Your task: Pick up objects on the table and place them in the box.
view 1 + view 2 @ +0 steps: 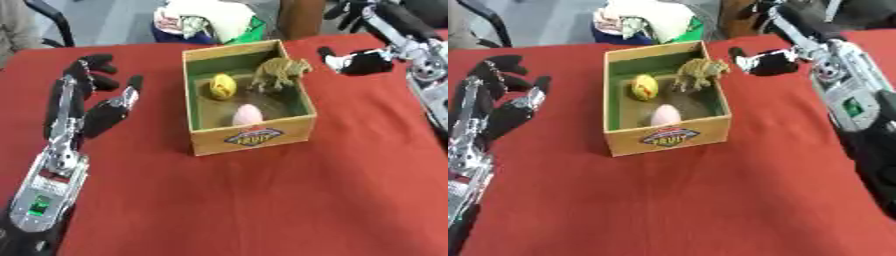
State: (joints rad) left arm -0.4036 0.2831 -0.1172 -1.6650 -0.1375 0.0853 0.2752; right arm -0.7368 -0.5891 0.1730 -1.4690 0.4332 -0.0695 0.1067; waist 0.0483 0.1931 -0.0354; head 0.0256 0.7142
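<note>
While hands [87, 95] [363, 62] hover, box [254, 137] holds, seemingly, toys [280, 72].

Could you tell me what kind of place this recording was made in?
Probably a robot demo or lab room, not a home: a red-covered table holds a wooden box with a toy dinosaur and two egg-like shapes inside.

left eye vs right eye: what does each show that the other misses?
Only the left eye view: the left forearm's silver casing with a green light, and the whole left hand, open with its fingers up.

Only the right eye view: more of the right forearm, with its own green light; there the left arm is cut off at the edge.

Both: the wooden box on the red table, holding a yellow egg-shaped object, a pink egg and a toy dinosaur; the right hand is beside the box and empty.
</note>
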